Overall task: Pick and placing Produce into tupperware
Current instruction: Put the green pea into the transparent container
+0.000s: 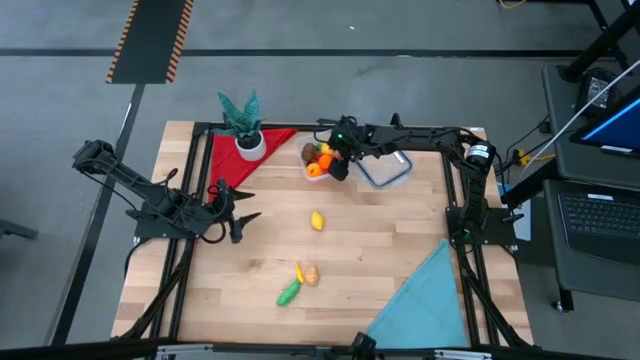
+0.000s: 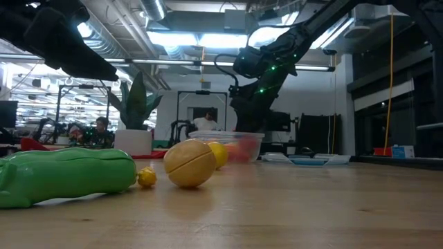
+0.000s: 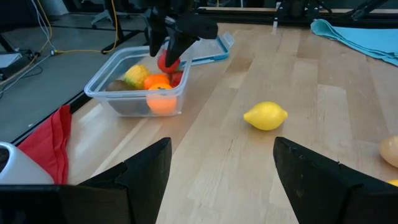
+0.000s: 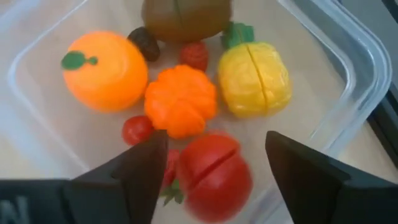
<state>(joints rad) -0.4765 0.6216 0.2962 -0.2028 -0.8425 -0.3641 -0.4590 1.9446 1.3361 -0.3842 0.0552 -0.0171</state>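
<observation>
Claw of the right arm (image 1: 338,160) hangs over the tupperware (image 1: 322,160) at the far middle of the table (image 1: 380,250), its fingers (image 4: 317,180) spread apart. Between them, in the right wrist view, a red tomato (image 4: 212,175) sits free of both fingers, blurred, just above the pile; I cannot tell whether it touches anything. Beneath it in the container lie an orange (image 4: 104,70), a small orange pumpkin (image 4: 180,99), a yellow piece with a green top (image 4: 255,78), a brown piece (image 4: 185,17) and a few small red ones. Just right of the container lies the clear lid (image 1: 385,168).

Out on the table remain a lemon (image 1: 317,221) near the centre and, nearer, a green vegetable (image 1: 288,293), a tan piece (image 1: 312,276) and a slim yellow piece (image 1: 298,271) close together.

The left claw (image 1: 243,210) waits wide open and empty at the table's left.
</observation>
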